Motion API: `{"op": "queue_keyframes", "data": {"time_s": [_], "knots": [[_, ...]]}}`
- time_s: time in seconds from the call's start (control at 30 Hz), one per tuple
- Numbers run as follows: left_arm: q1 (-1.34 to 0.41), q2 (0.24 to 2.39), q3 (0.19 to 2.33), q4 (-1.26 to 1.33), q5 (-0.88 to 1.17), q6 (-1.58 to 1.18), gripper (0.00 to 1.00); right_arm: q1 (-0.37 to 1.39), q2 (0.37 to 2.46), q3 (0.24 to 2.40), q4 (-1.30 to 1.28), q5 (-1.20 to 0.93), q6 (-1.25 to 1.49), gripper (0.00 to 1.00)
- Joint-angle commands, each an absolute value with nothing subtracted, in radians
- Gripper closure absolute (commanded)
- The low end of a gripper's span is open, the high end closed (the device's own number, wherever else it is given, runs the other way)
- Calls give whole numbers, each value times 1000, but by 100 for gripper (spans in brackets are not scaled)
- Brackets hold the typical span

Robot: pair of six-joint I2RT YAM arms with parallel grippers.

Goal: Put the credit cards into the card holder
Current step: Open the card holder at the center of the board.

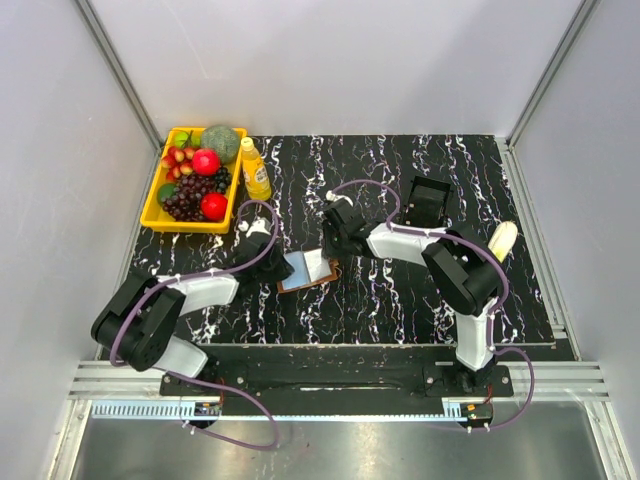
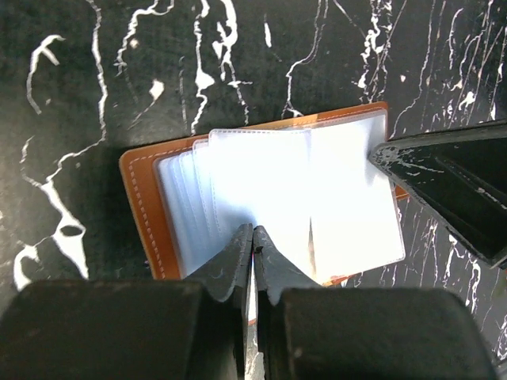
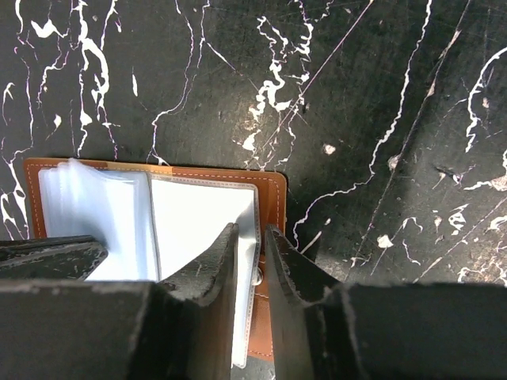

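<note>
Left gripper is pinched tight on the near edge of the plastic sleeves, seemingly with one thin leaf caught. They look floppy, slick and featherlight, so I'd hold right at the edge, no yanking. They fan out of the card holder, soft brown leather lying open and flat on the marbled table between both arms. Further over, the right gripper sits on the other page, jaws a crack apart, gripping nothing I can see; the stitched cover looks sturdier for pinning.
</note>
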State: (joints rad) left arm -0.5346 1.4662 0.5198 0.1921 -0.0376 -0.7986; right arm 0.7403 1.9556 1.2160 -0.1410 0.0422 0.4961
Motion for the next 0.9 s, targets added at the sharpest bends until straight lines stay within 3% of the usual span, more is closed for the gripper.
{"op": "queue_keyframes", "data": {"time_s": [0.0,0.13,0.37,0.57,0.87], "knots": [[-534,1453,469,-75,-118,-804,93,726,2008,1197,-256,68,454,74],[-534,1479,479,-101,-130,-821,100,726,2000,1180,-256,71,456,75],[-545,1427,506,-188,-159,-839,99,726,1915,1164,-236,35,443,73],[-546,1214,560,-232,-181,-784,64,718,1744,1189,-224,15,445,66],[-546,1076,678,-321,-203,-692,55,513,1545,1141,-264,118,370,60]]}}
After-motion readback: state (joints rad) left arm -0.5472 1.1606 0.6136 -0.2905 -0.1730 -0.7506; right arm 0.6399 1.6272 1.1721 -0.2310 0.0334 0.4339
